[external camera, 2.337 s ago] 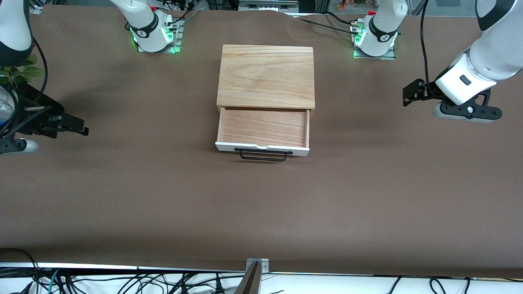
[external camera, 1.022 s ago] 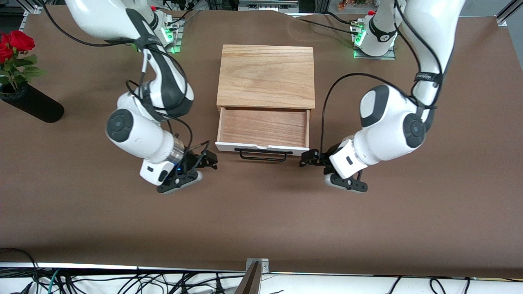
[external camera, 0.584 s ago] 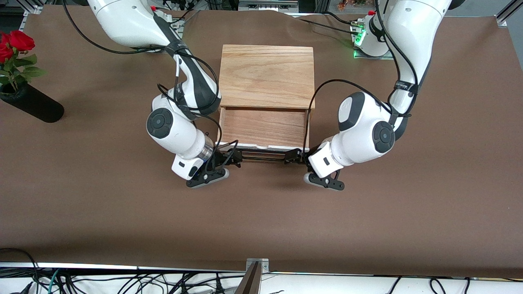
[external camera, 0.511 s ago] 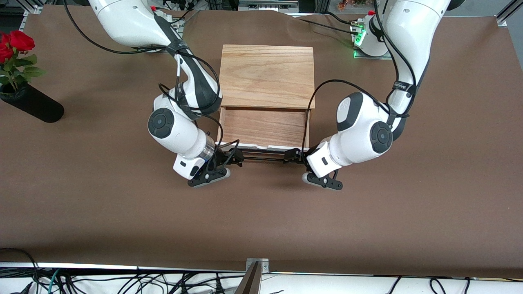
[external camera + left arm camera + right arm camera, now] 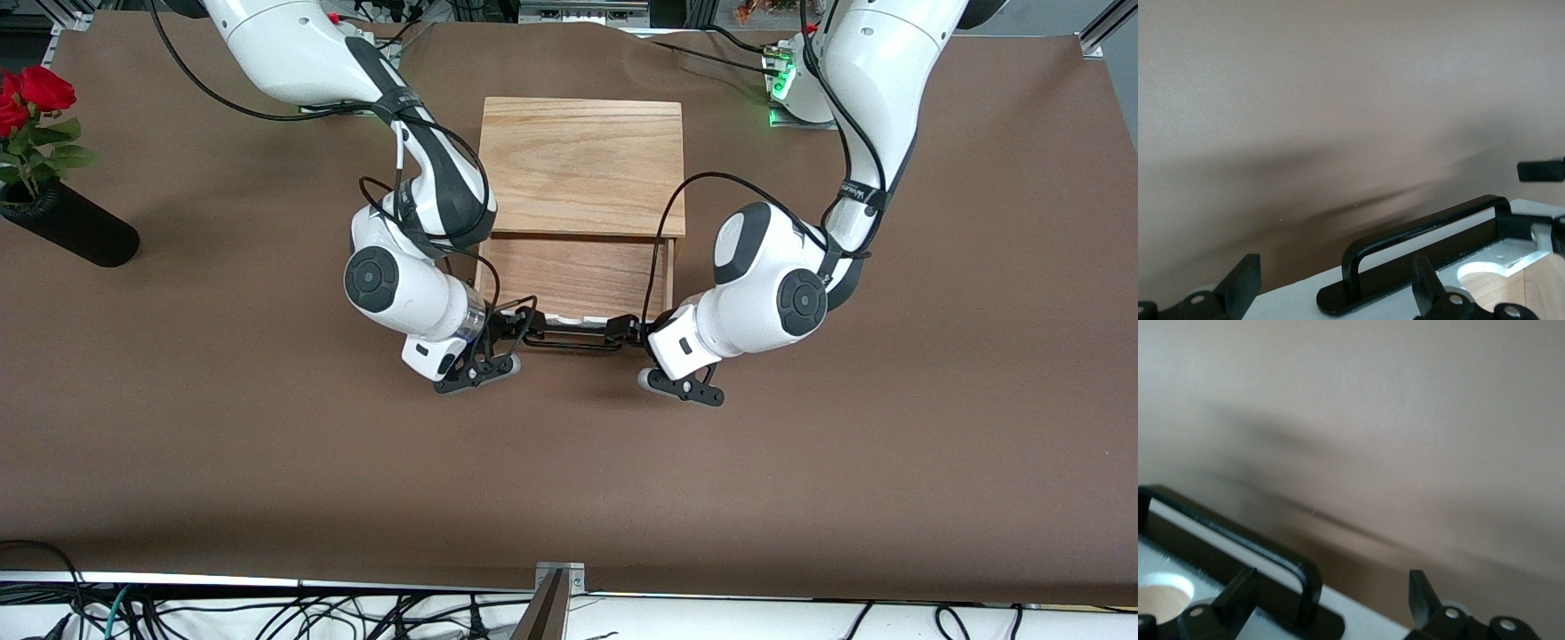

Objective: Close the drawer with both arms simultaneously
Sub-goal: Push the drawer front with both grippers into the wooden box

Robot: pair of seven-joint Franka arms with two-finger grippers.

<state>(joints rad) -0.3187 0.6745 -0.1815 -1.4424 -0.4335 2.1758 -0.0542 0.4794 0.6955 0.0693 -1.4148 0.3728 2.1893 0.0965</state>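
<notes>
The light-wood box (image 5: 582, 164) stands mid-table with its drawer (image 5: 573, 271) part-way out toward the front camera. The white front panel (image 5: 578, 320) carries a black wire handle (image 5: 573, 339). My right gripper (image 5: 524, 331) is open at the handle's end toward the right arm, its fingers straddling that end (image 5: 1305, 580) over the panel (image 5: 1365, 628). My left gripper (image 5: 622, 333) is open at the handle's other end, its fingers straddling the handle's foot (image 5: 1358, 273) on the panel (image 5: 1288, 301). Both grippers sit low, in front of the drawer.
A black vase (image 5: 76, 233) with red roses (image 5: 36, 89) lies at the right arm's end of the table. Both arms' elbows (image 5: 391, 280) (image 5: 773, 298) flank the drawer. Brown table (image 5: 569, 480) lies open toward the front camera.
Both arms swung in from the table's ends to the drawer's front and closed in on the two ends of the handle. The vase with roses came into view. The drawer stays part-open.
</notes>
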